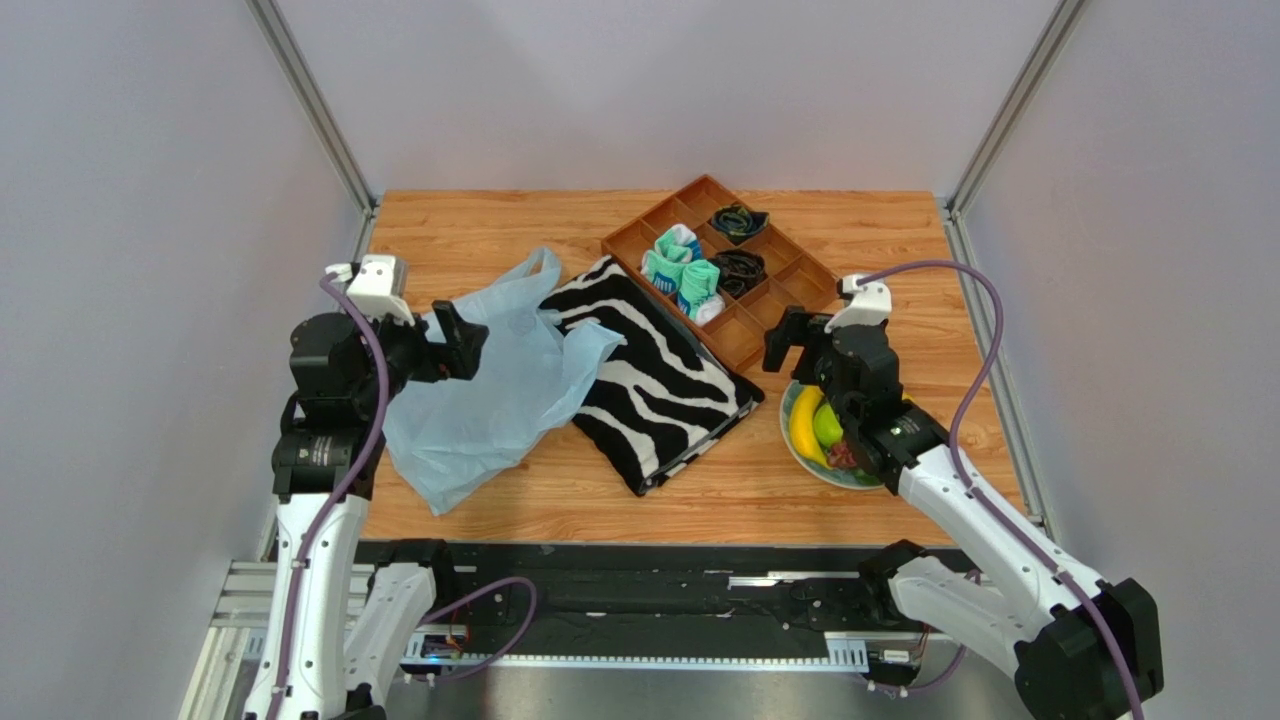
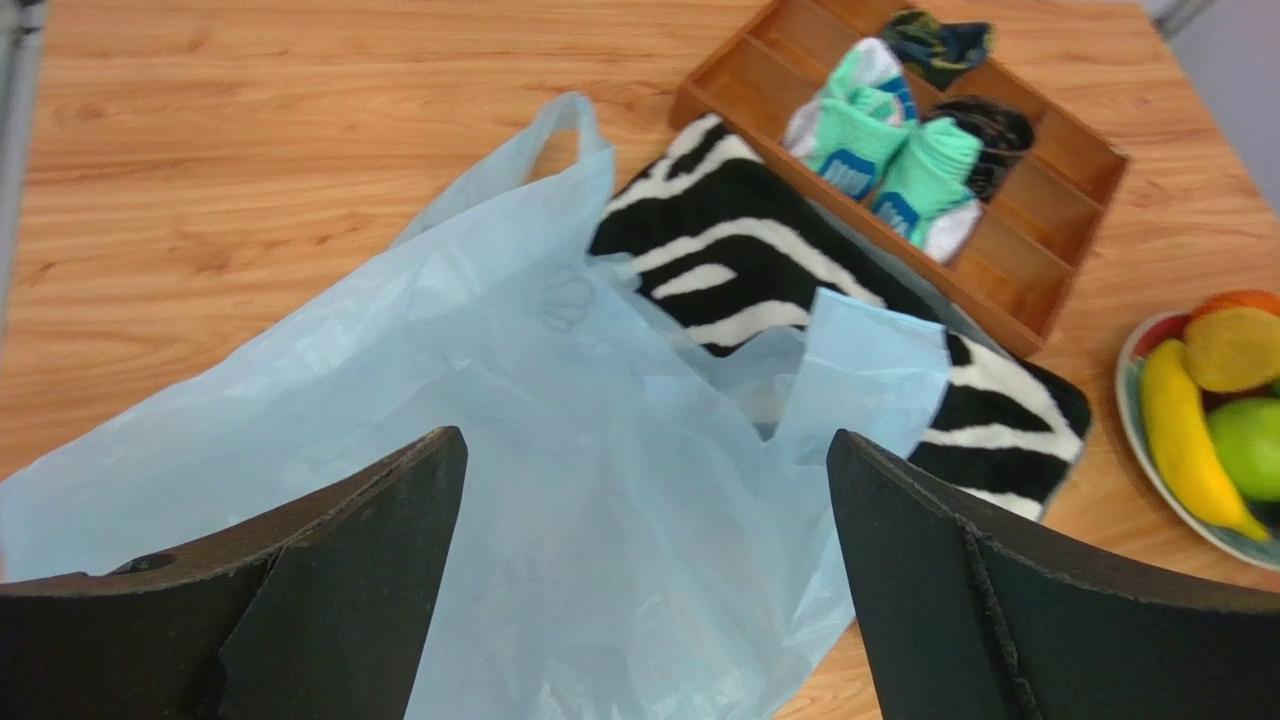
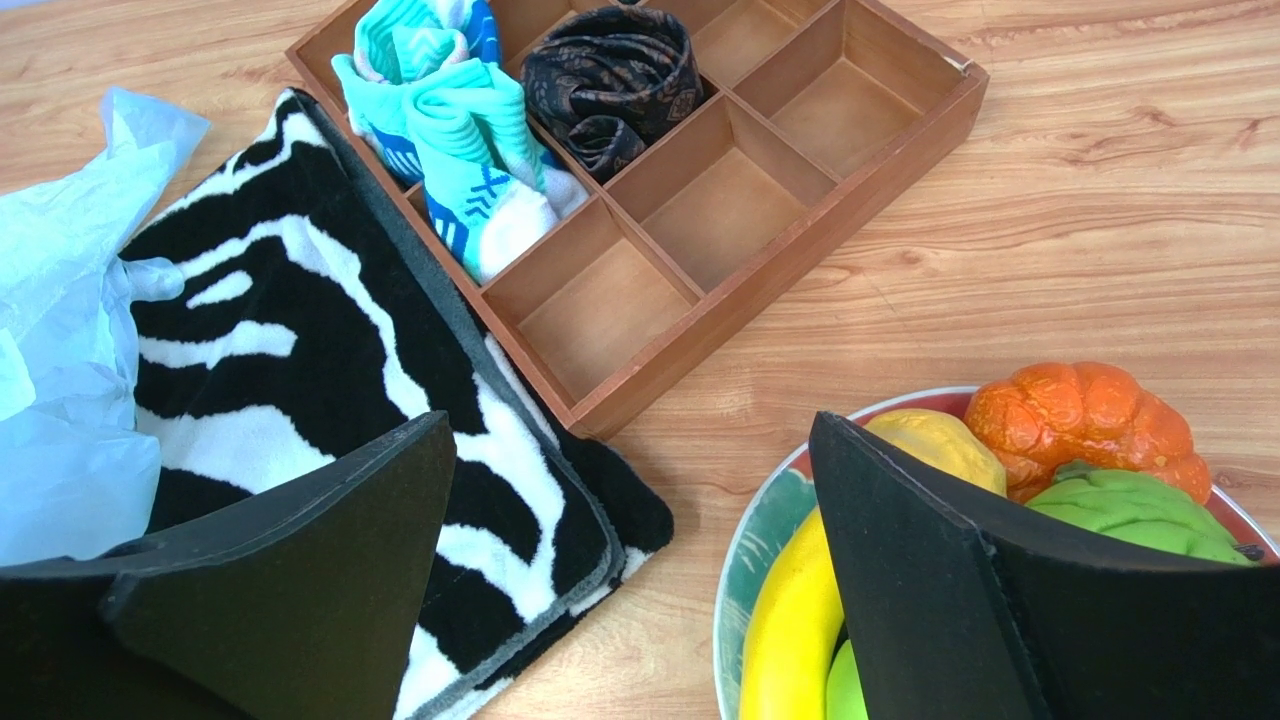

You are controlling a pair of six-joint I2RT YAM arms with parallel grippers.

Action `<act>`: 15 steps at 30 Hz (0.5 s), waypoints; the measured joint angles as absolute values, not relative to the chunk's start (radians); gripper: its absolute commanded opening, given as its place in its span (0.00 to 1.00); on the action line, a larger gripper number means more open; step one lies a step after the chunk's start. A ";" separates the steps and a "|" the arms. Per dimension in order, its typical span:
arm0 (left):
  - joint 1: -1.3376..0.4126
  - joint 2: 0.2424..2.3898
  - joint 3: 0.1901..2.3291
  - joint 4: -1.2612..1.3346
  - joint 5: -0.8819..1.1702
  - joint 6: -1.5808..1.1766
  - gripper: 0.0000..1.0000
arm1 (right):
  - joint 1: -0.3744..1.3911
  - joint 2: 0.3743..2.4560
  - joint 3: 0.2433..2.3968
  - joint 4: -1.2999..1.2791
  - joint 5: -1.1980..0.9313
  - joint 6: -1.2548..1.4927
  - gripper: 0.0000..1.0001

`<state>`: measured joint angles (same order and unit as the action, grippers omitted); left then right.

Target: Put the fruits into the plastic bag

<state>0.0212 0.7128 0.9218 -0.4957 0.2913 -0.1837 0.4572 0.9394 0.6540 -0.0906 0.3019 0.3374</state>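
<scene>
Both grippers spread and empty; bag flat at centre-left, fruits heaped at right.
The left gripper (image 1: pixel 461 339) hovers, jaws wide, over the bag (image 1: pixel 481 398). The bag is thin, limp and slippery, so it will likely crumple and slide. Its mouth lies collapsed, and a handle loop or the mouth edge looks the best hold. Its right flap overlaps the cloth (image 1: pixel 661 375) at mid-frame, which may drag along. At upper centre, the tray (image 3: pixel 812 248) with socks (image 1: pixel 684 273) sits just beside the cloth. The right gripper (image 1: pixel 792 339), jaws wide, hangs near the plate (image 3: pixel 751 552) of fruits (image 1: pixel 830 435), which look light, firm, smooth and rounded. The banana (image 1: pixel 807 425) looks easiest, pinched across its middle; the apple (image 2: pixel 1250 447) may roll.
</scene>
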 measured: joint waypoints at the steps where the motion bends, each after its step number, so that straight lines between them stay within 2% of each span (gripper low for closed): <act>1: 0.022 0.720 0.917 -0.484 0.319 -0.183 0.98 | 0.457 0.939 0.654 -0.093 0.301 0.339 0.93; 4: 0.021 0.753 0.910 -0.460 0.420 -0.182 0.93 | 0.456 0.938 0.654 -0.096 0.297 0.339 0.93; 7: -0.004 0.826 0.910 -0.436 0.493 -0.182 0.92 | 0.455 0.927 0.654 -0.108 0.294 0.339 0.93; 15: -0.237 0.967 0.994 -0.455 0.404 -0.176 0.93 | 0.450 0.873 0.653 -0.126 0.292 0.339 0.93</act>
<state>-0.2367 0.9672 0.9939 -0.4549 0.4038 -0.1757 0.4500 0.8730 0.6533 -0.1261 0.2916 0.3393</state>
